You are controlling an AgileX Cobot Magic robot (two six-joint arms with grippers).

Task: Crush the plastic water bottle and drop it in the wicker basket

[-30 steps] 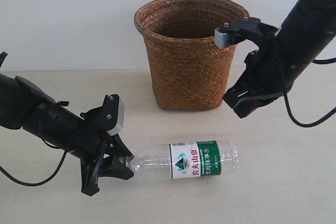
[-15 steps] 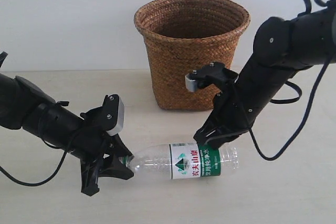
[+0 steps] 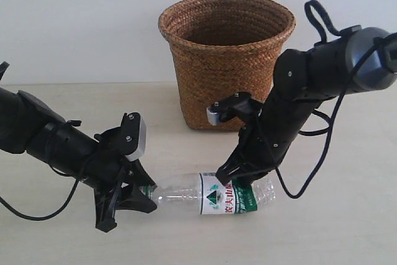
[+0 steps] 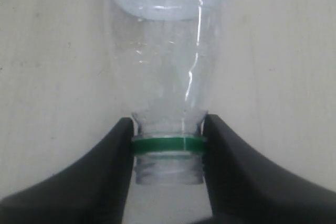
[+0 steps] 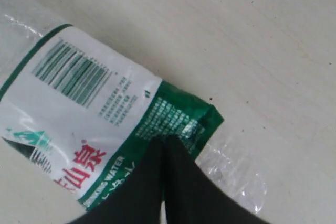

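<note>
Just one plastic water bottle (image 3: 214, 200), flat on its side on the table (image 3: 347, 215) near one wicker basket (image 3: 226, 85). Two arms: left gripper (image 3: 149, 193) low and tilted downward, pinching the neck at the green ring (image 4: 168, 144); right gripper (image 3: 227, 180) angled steeply down, fingers pressed together, tips pushing on the label (image 5: 84, 103).

The plastic water bottle (image 3: 186, 192) is showing thin, clear, glossy plastic, glinting with highlights just ahead of the left gripper (image 4: 168, 129), whose smooth matt black fingers (image 4: 100, 171) are flanking its shiny green neck ring (image 4: 168, 144). Under the right gripper (image 5: 163, 148), the label (image 5: 94, 103) is looking like glossy, crinkled printed film. The wicker basket (image 3: 226, 60) is appearing rough, woven and matt, and the table (image 3: 335, 228) is looking pale, smooth and matt.
</note>
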